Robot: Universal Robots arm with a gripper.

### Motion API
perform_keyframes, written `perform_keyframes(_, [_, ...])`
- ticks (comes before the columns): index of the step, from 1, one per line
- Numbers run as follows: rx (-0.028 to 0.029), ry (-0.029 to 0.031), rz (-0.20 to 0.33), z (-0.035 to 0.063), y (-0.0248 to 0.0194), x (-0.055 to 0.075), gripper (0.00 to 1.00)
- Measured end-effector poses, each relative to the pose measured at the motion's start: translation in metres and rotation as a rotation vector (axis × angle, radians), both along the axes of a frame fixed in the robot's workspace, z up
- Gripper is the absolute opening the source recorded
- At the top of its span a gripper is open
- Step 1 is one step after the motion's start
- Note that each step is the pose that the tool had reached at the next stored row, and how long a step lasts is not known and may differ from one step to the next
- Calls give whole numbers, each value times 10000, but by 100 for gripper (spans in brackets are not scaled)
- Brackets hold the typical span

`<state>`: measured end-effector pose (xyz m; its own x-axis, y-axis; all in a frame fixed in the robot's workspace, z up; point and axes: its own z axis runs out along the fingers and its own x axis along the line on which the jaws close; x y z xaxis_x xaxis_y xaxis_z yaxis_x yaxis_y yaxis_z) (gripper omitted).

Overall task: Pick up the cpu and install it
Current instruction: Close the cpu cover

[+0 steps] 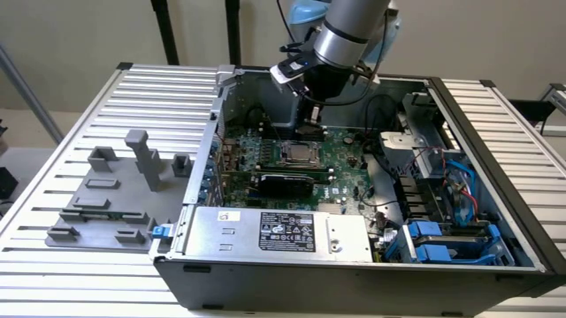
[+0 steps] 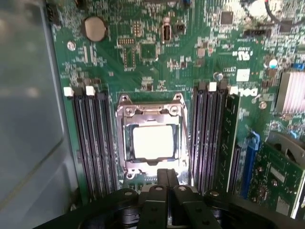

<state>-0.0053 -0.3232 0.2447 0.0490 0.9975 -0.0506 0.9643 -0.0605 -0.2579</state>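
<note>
The cpu (image 2: 152, 141) in the socket (image 2: 125, 113) on the motherboard (image 2: 143, 57), between two banks of memory slots (image 2: 93, 138), inside the case (image 1: 354, 288)

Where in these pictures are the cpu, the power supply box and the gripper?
cpu (image 2: 152, 141): wrist view, middle of its shiny top.
power supply box (image 1: 285, 232): exterior view, on its black label.
gripper (image 2: 167, 174): wrist view, midway between its fingertips.

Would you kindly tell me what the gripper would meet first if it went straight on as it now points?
Probably the cpu sitting in the motherboard socket, or that socket's near frame edge; the gripper points down at them, though depth is unclear.
</note>
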Motion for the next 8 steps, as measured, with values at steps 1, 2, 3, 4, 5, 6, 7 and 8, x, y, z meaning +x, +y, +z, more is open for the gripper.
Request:
perform_keyframes(1, [2, 10, 0, -12, 0, -26, 11])
perform_keyframes(2, [2, 14, 1, -29, 0, -46, 11])
perform_keyframes(3, [2, 15, 1, -48, 0, -60, 11])
perform_keyframes(4, [2, 15, 0, -66, 0, -72, 11])
perform_keyframes(5, [1, 15, 0, -84, 0, -82, 11])
perform_keyframes(6, [1, 15, 0, -103, 0, -94, 11])
perform_keyframes(7, [1, 15, -1, -121, 1, -103, 11])
perform_keyframes(8, [2, 14, -2, -139, 0, -111, 11])
